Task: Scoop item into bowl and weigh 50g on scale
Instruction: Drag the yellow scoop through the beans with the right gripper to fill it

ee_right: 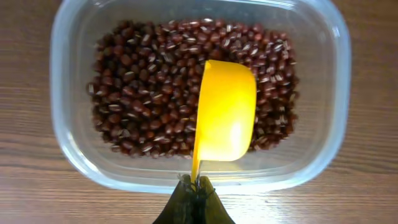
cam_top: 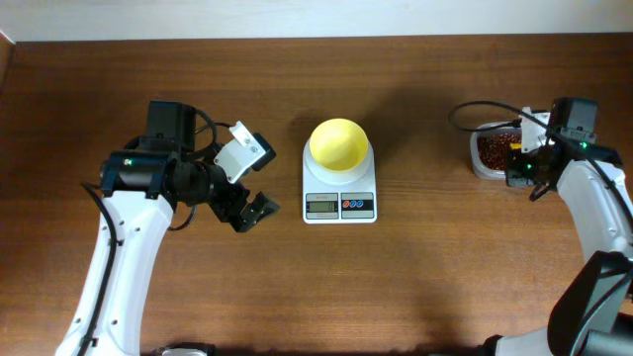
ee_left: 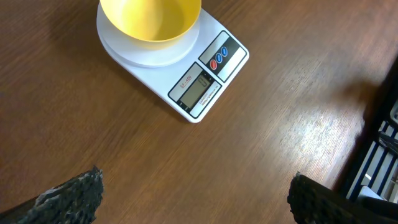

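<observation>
The pale-yellow bowl (cam_top: 338, 143) sits empty on the white scale (cam_top: 340, 193) at the table's middle; both also show in the left wrist view, the bowl (ee_left: 151, 22) and the scale (ee_left: 205, 81). The red-brown beans (ee_right: 149, 87) fill a clear plastic tub (ee_right: 74, 155) at the right (cam_top: 492, 148). My right gripper (ee_right: 196, 183) is shut on the handle of a small yellow scoop (ee_right: 225, 118), held over the beans, its back facing the camera. My left gripper (ee_left: 196, 199) is open and empty, hovering left of the scale (cam_top: 247, 213).
Bare brown wooden table (cam_top: 415, 287) all around. A dark rack-like edge (ee_left: 379, 149) shows at the right of the left wrist view.
</observation>
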